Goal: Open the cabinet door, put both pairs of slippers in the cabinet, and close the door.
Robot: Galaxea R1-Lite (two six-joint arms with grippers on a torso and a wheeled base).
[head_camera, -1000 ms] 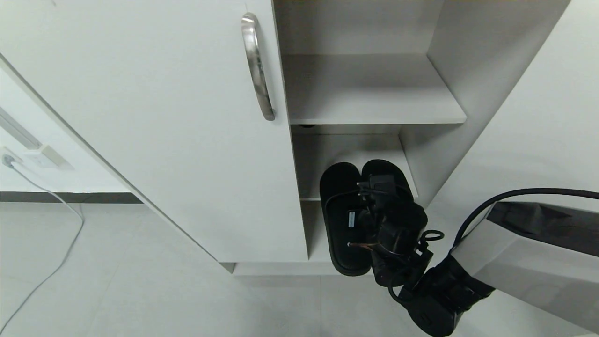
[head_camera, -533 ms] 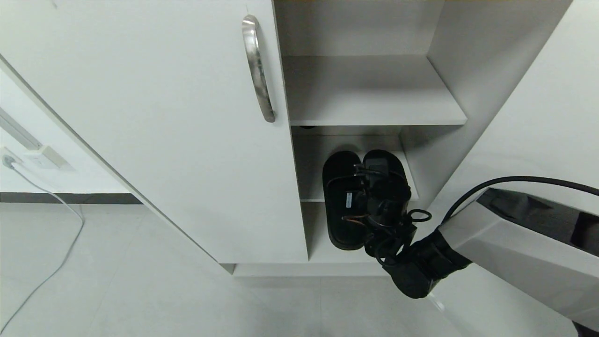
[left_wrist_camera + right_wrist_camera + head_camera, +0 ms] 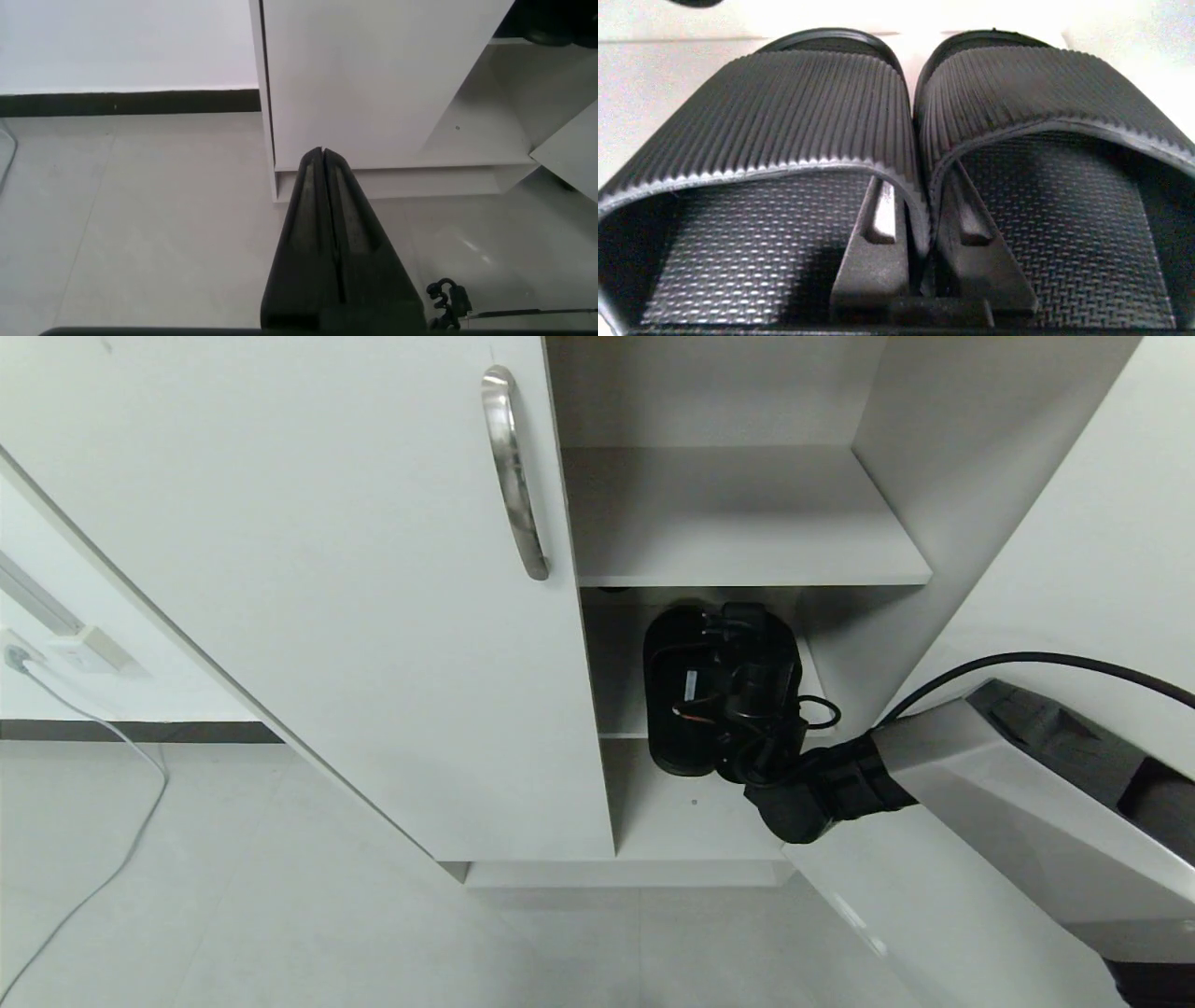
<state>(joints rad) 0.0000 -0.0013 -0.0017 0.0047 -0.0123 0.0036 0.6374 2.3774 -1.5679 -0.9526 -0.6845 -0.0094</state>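
Observation:
A pair of black slippers (image 3: 680, 695) lies side by side, toes pointing into the white cabinet, on its middle shelf (image 3: 618, 672). My right gripper (image 3: 744, 658) sits on top of them. In the right wrist view its fingers (image 3: 878, 245) reach under the ribbed straps and pinch the two inner edges of the slippers (image 3: 794, 121) together. My left gripper (image 3: 322, 161) hangs shut and empty over the floor in front of the cabinet base (image 3: 402, 177).
The cabinet's left door (image 3: 308, 569) is closed and has a metal handle (image 3: 512, 467). The right door (image 3: 1083, 560) stands open. An upper shelf (image 3: 738, 523) and the bottom shelf (image 3: 677, 812) are bare. A wall socket (image 3: 84, 649) and cable (image 3: 121, 831) are at the left.
My right arm has pushed the slippers from the front of the cabinet further inward onto the middle shelf.

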